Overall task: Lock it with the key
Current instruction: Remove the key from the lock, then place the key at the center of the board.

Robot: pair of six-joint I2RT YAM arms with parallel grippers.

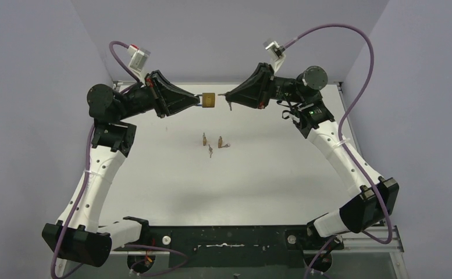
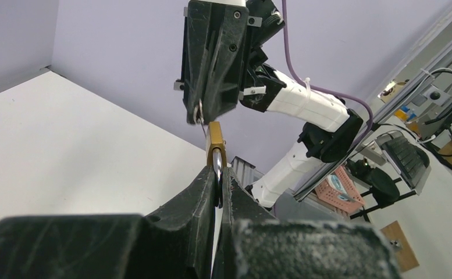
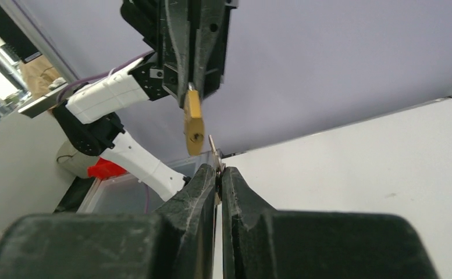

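A small brass padlock (image 1: 209,100) hangs in the air at the back middle of the table. My left gripper (image 1: 199,101) is shut on its steel shackle (image 2: 217,170), with the brass body (image 2: 215,145) sticking out past the tips. My right gripper (image 1: 228,96) is shut on a small key (image 3: 214,149), blade pointing at the padlock. In the right wrist view the padlock (image 3: 193,125) shows its keyhole just left of the key tip, a small gap between them. A key ring dangles under the right gripper.
Two small brass padlocks and some keys (image 1: 214,145) lie on the white table (image 1: 258,174) in the middle, below the raised grippers. Purple walls close the back and sides. The arm bases sit at the near edge.
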